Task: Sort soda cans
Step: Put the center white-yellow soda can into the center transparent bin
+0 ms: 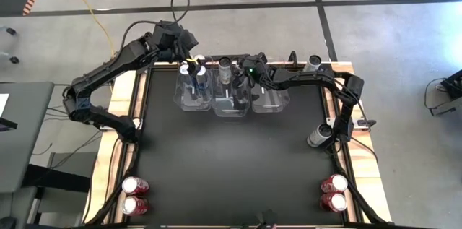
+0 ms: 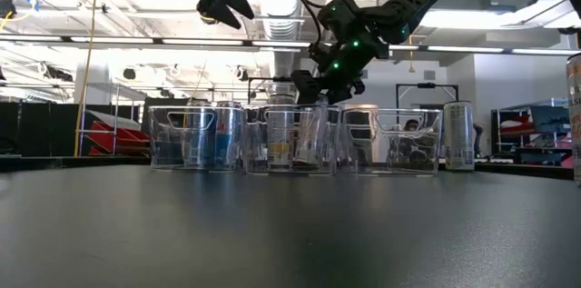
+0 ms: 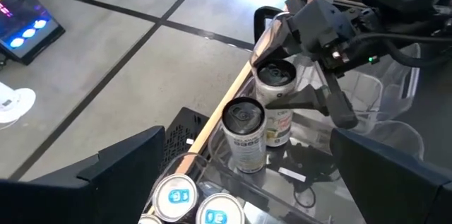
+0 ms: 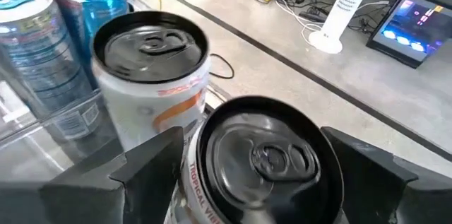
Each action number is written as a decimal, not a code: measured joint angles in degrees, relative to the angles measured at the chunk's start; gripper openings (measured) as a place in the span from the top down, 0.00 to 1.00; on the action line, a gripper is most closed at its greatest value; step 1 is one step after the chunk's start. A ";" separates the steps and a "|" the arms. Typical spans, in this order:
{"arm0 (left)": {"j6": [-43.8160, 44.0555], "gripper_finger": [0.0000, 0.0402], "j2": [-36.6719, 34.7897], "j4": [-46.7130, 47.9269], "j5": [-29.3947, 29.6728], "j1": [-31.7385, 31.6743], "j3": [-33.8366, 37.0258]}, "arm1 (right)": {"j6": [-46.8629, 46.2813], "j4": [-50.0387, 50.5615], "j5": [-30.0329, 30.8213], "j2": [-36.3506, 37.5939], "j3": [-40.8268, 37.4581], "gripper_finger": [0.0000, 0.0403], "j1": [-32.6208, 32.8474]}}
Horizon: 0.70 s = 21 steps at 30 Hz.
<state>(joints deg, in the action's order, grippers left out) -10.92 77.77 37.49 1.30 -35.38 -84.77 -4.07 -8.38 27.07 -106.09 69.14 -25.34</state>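
Standing in the middle bin (image 1: 231, 106), the white can (image 4: 265, 164) sits between the right gripper's (image 4: 261, 160) spread fingers, apparently released beside another can (image 4: 152, 75). Rigid, smooth and probably slippery, it suits a side grip mid-body. The left gripper (image 1: 193, 61) hovers wide open, empty, above the blue cans (image 3: 191, 206).

The word "TROPICAL" can be read down the side of the near can (image 4: 265, 164); the following letters, possibly "VIB", are cut off.
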 joint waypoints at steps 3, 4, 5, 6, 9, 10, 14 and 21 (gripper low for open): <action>0.07 0.01 -0.16 0.07 0.28 0.73 0.00 | 0.22 -0.43 0.04 0.51 0.00 0.14 0.24; 0.07 0.01 -0.17 0.07 0.47 0.84 0.00 | 0.46 -0.57 0.05 0.95 0.01 0.15 0.26; 0.05 0.01 -0.28 0.15 0.55 0.88 0.00 | 0.83 -0.38 0.06 1.46 0.10 0.15 0.34; 0.05 0.01 -0.39 0.33 0.62 0.88 0.00 | 1.08 -0.28 0.12 2.00 0.42 0.15 0.54; -0.15 0.01 -0.58 0.13 0.89 0.88 0.00 | 2.18 -0.10 0.24 4.42 1.03 0.15 0.94; -0.16 0.01 -0.58 0.12 1.01 0.88 0.00 | 2.80 -0.02 0.26 5.30 1.21 0.15 0.94; -0.37 0.01 -0.56 0.08 1.16 0.88 0.00 | 2.33 2.71 0.24 9.17 1.21 0.15 0.94; -1.05 0.01 -0.56 0.27 1.11 0.95 0.00 | -7.99 14.07 -1.87 15.99 1.21 0.17 0.76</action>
<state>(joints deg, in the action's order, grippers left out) -11.97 77.21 37.76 2.42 -34.44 -84.77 -12.06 5.69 25.20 -90.10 70.35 -24.58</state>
